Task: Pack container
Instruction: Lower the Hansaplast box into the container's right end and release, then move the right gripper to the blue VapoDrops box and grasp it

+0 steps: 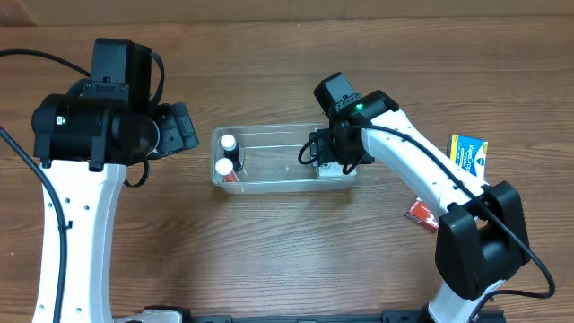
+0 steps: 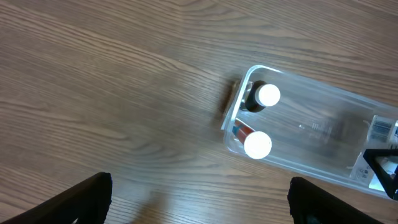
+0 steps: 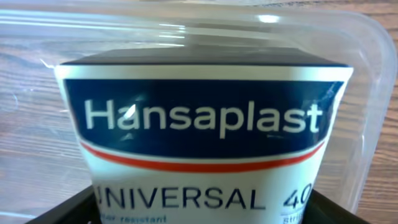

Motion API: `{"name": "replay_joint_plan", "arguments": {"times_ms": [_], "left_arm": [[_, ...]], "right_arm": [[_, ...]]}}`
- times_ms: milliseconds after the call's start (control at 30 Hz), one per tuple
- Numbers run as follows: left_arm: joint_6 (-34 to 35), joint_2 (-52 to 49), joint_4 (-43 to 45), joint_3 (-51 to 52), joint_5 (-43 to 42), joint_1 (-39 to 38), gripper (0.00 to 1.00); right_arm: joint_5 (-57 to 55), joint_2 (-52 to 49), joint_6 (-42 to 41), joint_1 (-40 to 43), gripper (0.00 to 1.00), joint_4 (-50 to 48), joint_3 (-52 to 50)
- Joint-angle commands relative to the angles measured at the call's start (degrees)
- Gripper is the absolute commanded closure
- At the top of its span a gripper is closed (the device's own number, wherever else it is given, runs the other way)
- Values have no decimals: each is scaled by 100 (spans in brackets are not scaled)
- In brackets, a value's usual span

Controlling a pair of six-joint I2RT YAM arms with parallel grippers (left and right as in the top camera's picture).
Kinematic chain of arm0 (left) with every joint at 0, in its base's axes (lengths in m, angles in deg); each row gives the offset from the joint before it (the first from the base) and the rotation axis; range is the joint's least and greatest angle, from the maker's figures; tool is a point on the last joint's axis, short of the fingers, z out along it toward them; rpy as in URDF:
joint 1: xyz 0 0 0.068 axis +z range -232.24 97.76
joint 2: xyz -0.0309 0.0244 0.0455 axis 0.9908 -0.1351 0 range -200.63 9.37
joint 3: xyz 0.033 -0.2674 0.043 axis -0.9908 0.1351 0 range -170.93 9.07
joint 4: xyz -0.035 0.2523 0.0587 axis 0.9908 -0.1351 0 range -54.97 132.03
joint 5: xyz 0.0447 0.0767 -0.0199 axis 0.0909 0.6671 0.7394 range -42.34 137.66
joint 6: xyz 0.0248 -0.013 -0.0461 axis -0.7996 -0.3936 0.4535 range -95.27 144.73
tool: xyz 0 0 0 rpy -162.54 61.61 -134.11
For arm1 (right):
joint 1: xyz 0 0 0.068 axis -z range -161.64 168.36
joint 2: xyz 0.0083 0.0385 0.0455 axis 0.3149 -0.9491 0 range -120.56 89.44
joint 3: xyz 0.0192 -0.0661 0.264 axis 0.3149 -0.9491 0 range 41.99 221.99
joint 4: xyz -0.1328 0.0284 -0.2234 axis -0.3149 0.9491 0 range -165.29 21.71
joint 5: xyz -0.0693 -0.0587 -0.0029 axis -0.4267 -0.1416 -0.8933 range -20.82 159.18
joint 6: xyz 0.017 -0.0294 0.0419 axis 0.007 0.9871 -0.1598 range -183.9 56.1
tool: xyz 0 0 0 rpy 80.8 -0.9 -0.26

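The right claw is letting go of a white and navy Hansaplast cardboard carton, directly over the right end of the clear plastic rectangular tub. The tub's long axis runs left to right. The carton looks to be inside the walls, so release is probably straight down. Two white-capped bottles fill the left end. The left claw gapes wide just left of the tub. On the brown wooden table, a blue and yellow box lies far right.
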Motion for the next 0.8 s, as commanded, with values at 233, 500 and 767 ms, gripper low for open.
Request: {"name": "replay_joint_plan", "arguments": {"times_ms": [233,500,767], "left_arm": [[-74,-20,4,39,39,22,8],[-98,-20,28,39,55,22,8],[-111,-20,76,39,52,22,8]], "right_arm": [[-927,514,-157,33,0,1145,1421],[-1342,1624,251,2256,0,1593,2068],[-323,811,1644,4061,0,1027,726]]}}
